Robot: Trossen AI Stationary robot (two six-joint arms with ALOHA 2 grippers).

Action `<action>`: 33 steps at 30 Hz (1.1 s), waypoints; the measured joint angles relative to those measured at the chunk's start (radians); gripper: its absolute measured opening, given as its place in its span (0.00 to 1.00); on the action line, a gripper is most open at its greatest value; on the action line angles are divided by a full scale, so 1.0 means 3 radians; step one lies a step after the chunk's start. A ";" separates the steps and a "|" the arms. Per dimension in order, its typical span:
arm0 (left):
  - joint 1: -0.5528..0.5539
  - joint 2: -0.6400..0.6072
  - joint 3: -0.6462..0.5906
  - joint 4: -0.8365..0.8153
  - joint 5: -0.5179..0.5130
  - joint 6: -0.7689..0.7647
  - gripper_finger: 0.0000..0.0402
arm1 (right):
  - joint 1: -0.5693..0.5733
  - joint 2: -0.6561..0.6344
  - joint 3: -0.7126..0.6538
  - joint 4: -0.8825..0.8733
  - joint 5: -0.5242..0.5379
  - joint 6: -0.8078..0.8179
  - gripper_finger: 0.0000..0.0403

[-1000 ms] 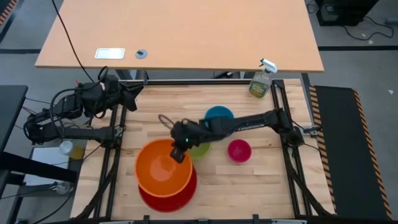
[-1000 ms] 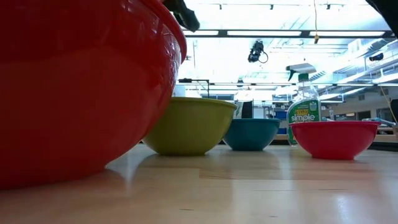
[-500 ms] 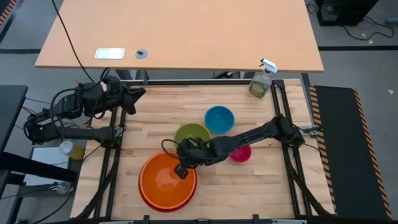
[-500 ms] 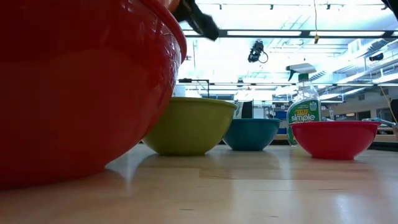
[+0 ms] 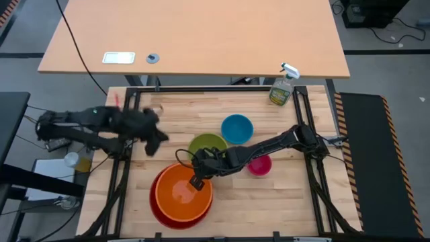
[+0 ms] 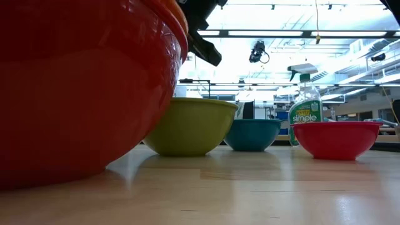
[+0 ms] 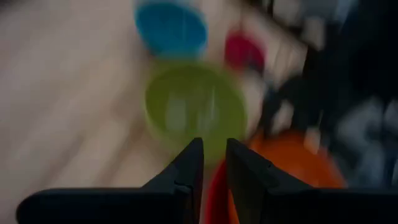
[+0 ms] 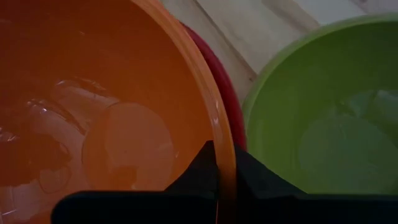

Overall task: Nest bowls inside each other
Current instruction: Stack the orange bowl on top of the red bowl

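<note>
The orange bowl [image 5: 180,193] sits inside the red bowl [image 5: 160,210] near the table's front edge. My right gripper [image 5: 197,181] is shut on the orange bowl's far-right rim. Just behind it the lime green bowl [image 5: 207,144] rests on its base. Farther back is the blue bowl [image 5: 236,128]. The pink bowl [image 5: 261,165] lies right of the green bowl, partly under my right arm. My left gripper [image 5: 160,138] hovers slightly open over the table's left part, left of the green bowl [image 7: 194,106], holding nothing. My right gripper pinches the orange bowl's rim [image 8: 225,146] on the side nearest the green bowl, one finger inside the bowl and one outside. The fingers slant down from the table's far right. The bowl sits within the red bowl's rim [image 8: 219,84], mouth up.
A green-tinted spray bottle [image 5: 281,87] stands at the table's far right corner. Black frame rails [image 5: 127,161] run along the left and right sides of the table. Bare wood lies at the front right [image 5: 269,208].
My right gripper has moved down and toward the near edge, still shut on the orange bowl. The bowl hung tilted over the red bowl and now sits lower inside it. My left arm has swung from the far-left corner out over the table and tipped downward.
</note>
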 joint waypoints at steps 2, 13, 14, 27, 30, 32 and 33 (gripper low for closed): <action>-0.0273 0.0128 0.0000 -0.0202 0.0043 -0.0168 0.18 | -0.0016 0.0000 0.0000 -0.0019 -0.0019 -0.0001 0.05; -0.1956 0.0691 0.0005 -0.0390 -0.0369 -0.2273 0.18 | -0.0037 0.0000 0.0000 -0.0051 -0.0082 -0.0004 0.05; -0.2056 0.0776 0.0005 -0.0373 -0.0433 -0.2426 0.18 | -0.0039 0.0000 0.0000 -0.0051 -0.0084 -0.0007 0.05; -0.2396 0.1580 0.0006 -0.0149 -0.0527 -0.3385 0.18 | -0.0055 0.0001 0.0000 -0.0184 -0.0310 -0.0115 0.08; -0.2396 0.1588 0.0006 -0.0149 -0.0499 -0.3422 0.18 | -0.0074 0.0001 0.0000 -0.0092 -0.0405 -0.0185 0.12; -0.2391 0.1590 0.0006 -0.0149 -0.0479 -0.3423 0.18 | -0.0080 0.0001 0.0000 -0.0014 -0.0438 -0.0251 0.14; -0.2390 0.1590 0.0005 -0.0148 -0.0474 -0.3422 0.18 | -0.0083 0.0001 0.0000 0.0014 -0.0453 -0.0268 0.15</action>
